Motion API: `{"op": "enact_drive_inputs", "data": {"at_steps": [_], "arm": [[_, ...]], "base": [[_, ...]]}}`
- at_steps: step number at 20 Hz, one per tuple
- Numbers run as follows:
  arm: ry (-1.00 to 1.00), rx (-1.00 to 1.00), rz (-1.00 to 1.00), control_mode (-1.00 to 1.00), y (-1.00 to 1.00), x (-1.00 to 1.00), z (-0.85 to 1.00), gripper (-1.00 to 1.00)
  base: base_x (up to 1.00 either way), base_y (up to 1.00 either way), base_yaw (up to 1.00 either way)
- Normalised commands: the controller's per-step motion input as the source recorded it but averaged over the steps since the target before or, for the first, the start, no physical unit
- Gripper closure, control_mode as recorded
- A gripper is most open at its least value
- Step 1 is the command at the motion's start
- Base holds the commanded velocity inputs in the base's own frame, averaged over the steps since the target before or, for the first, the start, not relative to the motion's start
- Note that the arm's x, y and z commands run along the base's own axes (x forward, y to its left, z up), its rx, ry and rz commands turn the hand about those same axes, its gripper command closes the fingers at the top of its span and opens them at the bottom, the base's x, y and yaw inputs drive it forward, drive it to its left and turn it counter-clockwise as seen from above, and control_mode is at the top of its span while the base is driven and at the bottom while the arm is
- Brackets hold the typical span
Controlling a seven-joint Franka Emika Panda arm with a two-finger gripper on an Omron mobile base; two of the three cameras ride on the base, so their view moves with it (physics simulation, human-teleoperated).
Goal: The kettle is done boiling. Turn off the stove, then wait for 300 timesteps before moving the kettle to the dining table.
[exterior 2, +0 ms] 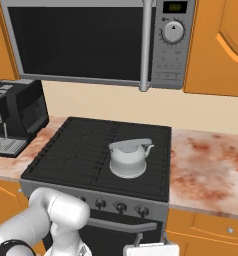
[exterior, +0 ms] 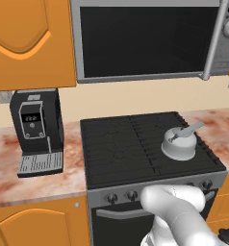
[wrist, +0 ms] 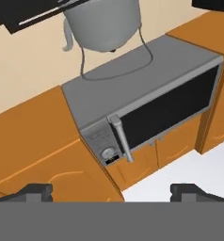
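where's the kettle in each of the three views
Left base view: kettle right of centre, on the right side of the stove.
Right base view: kettle at centre.
Hand view: kettle at top centre, seen upside down.
Shared landmark: the microwave, above the stove.

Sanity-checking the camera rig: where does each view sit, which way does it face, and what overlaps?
Left base view: behind the arm on its left, looking forward and down at the stove, the kettle and a coffee machine; white arm at lower right.
Right base view: behind on the right, same stove, kettle, microwave; arm at lower left.
Hand view: on the hand, rolled over, facing the microwave and kettle; gripper fingertips wide apart.
Shared: kettle and microwave in all three.
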Motion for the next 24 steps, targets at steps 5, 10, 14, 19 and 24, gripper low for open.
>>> {"op": "enact_drive_inputs", "data": {"at_steps": [5, 10, 14, 19, 24], "arm": [[-0.06, -0.01, 0.03, -1.00, 0.00, -0.18, 0.35, -1.00], [-0.09, -0.02, 0.02, -1.00, 0.00, -0.15, 0.40, -1.00], [-0.07, -0.09, 0.00, -1.00, 0.02, -0.03, 0.27, -1.00], [-0.18, -0.13, 0.00, -1.00, 0.01, -0.11, 0.01, -1.00], [-0.24, -0.06, 0.00, -1.00, 0.00, -0.11, 0.09, -1.00]], "base": [[0.00, 0.00, 0.00], [0.00, 0.00, 0.00], [0.00, 0.00, 0.00], [0.00, 0.00, 0.00], [0.00, 0.00, 0.00]]}}
